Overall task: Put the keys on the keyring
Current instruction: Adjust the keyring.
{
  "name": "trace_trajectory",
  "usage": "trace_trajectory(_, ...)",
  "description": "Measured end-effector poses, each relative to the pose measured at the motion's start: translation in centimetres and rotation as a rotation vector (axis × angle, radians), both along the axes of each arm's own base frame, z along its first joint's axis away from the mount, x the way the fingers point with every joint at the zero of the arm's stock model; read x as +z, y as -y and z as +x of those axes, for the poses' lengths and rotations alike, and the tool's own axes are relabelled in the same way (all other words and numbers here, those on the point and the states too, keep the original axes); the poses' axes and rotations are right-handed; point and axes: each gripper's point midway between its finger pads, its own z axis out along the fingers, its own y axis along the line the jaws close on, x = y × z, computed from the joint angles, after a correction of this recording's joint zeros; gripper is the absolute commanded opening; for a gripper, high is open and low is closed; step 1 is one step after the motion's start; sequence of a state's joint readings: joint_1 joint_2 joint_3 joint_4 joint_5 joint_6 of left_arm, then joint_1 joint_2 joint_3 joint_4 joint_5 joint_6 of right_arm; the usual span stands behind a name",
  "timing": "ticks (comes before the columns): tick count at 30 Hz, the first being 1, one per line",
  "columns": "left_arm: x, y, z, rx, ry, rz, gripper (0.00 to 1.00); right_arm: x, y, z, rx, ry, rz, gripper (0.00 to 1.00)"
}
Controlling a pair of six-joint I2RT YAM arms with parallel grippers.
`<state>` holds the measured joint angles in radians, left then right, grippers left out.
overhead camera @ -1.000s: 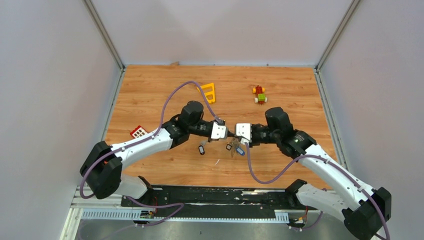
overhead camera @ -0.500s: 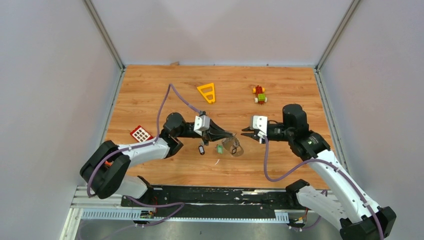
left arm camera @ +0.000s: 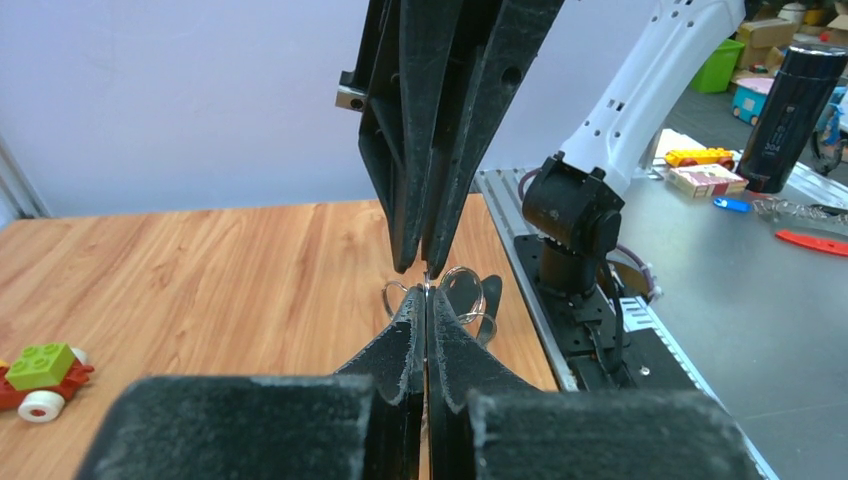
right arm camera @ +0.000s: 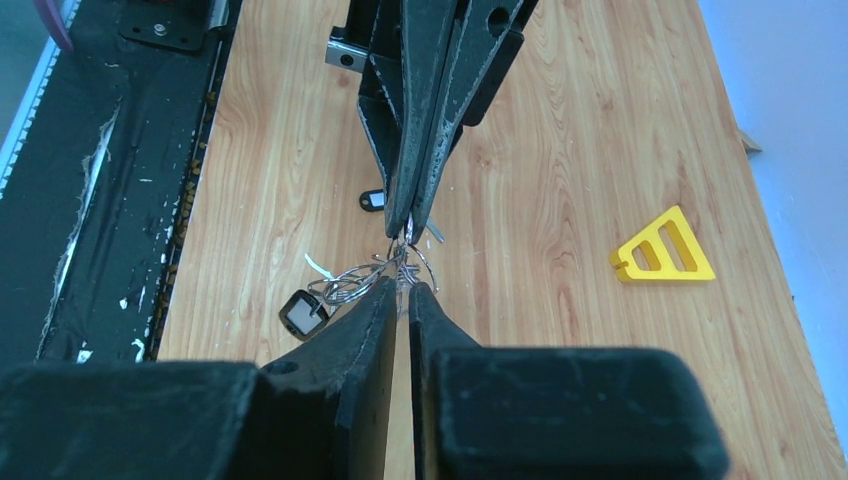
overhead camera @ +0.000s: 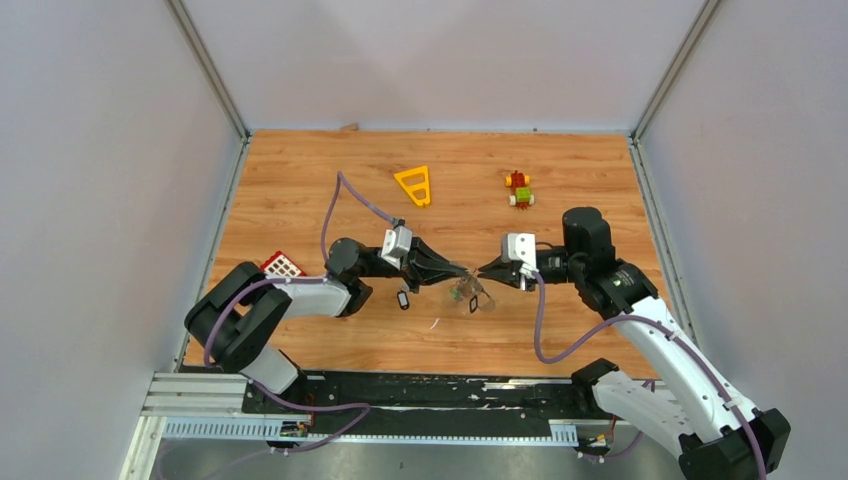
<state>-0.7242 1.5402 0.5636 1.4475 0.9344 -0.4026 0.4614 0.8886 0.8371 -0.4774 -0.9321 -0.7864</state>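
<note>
- The left gripper (overhead camera: 463,270) has its fingers pressed tight together, and the thin wire of the keyring (left arm camera: 462,291) looks caught right at their tips.
- The right gripper (overhead camera: 484,270) faces it tip to tip. Only a slit shows between its fingers, and I cannot tell if they bite on anything.
- The keys (right arm camera: 330,292) bunch just below the two sets of tips, one black tag (right arm camera: 302,313) outermost.
- One loose key (overhead camera: 403,299) lies on the table (overhead camera: 300,180) beneath the left gripper's fingers.
- A yellow triangle frame (overhead camera: 413,185) lies well beyond the left gripper, and a toy block figure (overhead camera: 519,189) well beyond the right.
</note>
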Motion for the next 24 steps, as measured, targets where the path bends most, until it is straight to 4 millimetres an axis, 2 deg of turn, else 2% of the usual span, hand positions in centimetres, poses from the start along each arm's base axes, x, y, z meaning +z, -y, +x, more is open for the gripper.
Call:
trace_trajectory(8,-0.6,0.0,0.0,0.004,0.019,0.008,0.0,-0.2,-0.4,-0.4,0.036,-0.026,0.009,0.14)
trace_trajectory(14,-1.3,0.1,0.0,-0.005,0.011,0.02,0.0,-1.0,-0.6,-0.1,0.042,-0.057,-0.001,0.13)
trace_trajectory(24,-1.9,0.2,0.0,-0.017,-0.003,0.033,0.0,-0.8,-0.9,-0.2,0.058,-0.057,0.01,0.1)
